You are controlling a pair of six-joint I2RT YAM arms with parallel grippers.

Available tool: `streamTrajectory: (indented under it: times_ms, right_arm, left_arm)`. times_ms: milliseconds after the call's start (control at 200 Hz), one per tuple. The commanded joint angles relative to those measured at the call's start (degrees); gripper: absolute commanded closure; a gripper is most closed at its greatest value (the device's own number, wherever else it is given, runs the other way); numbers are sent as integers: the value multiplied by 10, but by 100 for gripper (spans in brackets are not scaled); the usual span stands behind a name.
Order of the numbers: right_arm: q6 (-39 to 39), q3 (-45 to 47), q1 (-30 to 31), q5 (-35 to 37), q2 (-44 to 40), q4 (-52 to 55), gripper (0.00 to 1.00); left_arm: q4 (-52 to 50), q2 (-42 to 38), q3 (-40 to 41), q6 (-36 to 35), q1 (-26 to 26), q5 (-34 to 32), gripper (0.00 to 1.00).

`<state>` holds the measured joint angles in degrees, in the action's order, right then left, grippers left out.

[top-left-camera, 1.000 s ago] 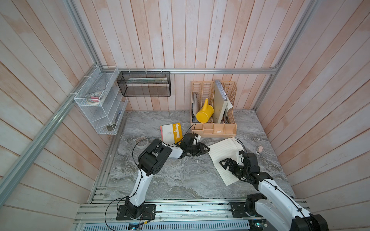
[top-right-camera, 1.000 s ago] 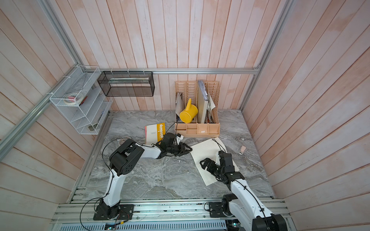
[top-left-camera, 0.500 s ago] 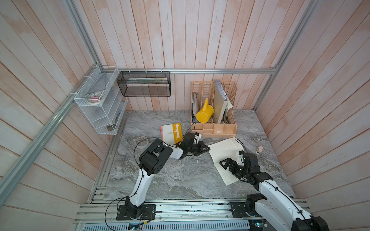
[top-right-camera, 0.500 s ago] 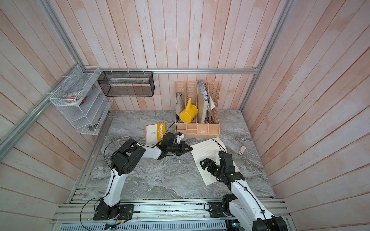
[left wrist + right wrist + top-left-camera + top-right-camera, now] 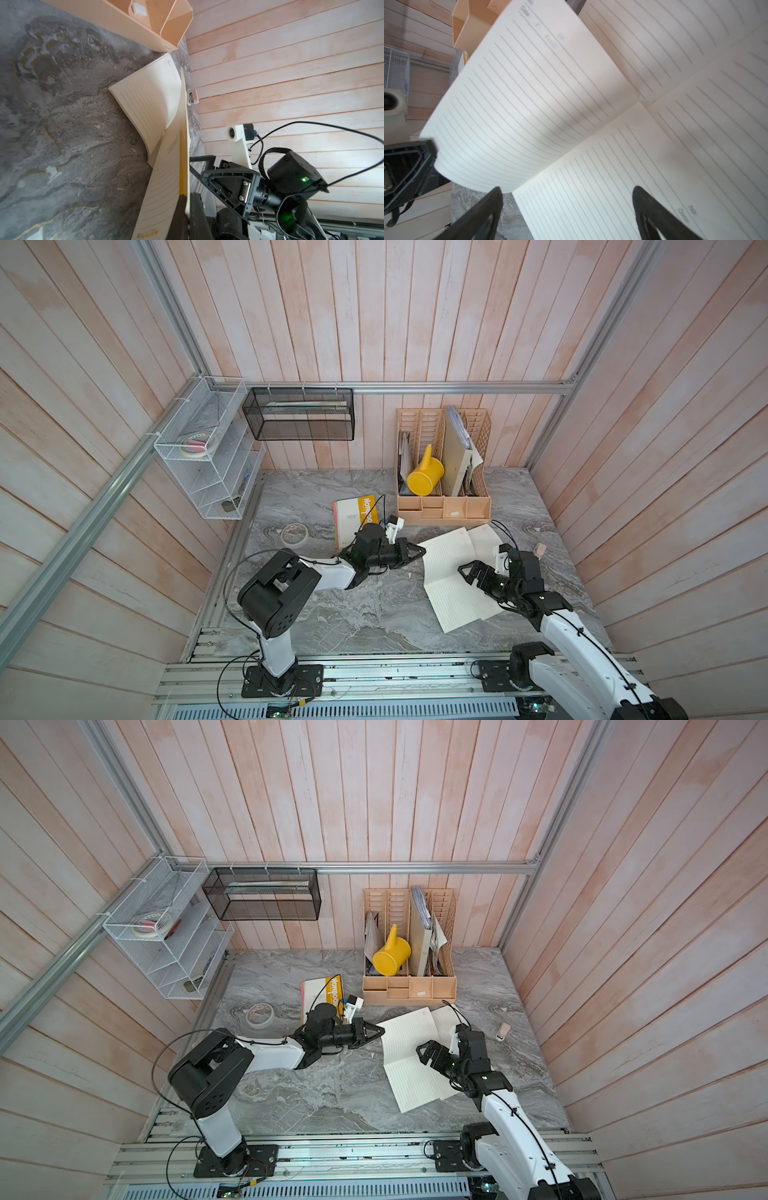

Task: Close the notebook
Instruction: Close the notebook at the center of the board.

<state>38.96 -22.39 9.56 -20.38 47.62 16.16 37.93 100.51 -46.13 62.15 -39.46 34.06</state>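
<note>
Two hands meet at the open notebook (image 5: 449,601), lying on the tabletop (image 5: 365,614) just before the beige file organizer (image 5: 442,512). The left hand (image 5: 419,552) is clamped on its raised leaf; the right hand (image 5: 468,572), fingers apart, sits over the flat pages.

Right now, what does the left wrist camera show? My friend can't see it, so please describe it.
The left pincer is shut on the edge of the open notebook, holding that side up off the grey marble table while a lined page curls away. A beige desk organizer sits beyond, by the wooden wall.
</note>
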Motion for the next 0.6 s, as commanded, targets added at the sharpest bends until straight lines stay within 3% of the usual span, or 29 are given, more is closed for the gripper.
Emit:
streamTrajectory:
  times_ms: [0, 235, 595]
  right_arm:
    - [10, -5, 3, 11, -20, 7, 2]
    - [47, 8, 32, 24, -44, 5, 2]
    - [121, 18, 171, 65, 73, -127, 2]
  left_arm:
    - [-43, -46, 28, -34, -2, -66, 100]
    - [-159, -176, 97, -56, -1, -205, 100]
    - [-310, -354, 180, -41, -3, -350, 100]
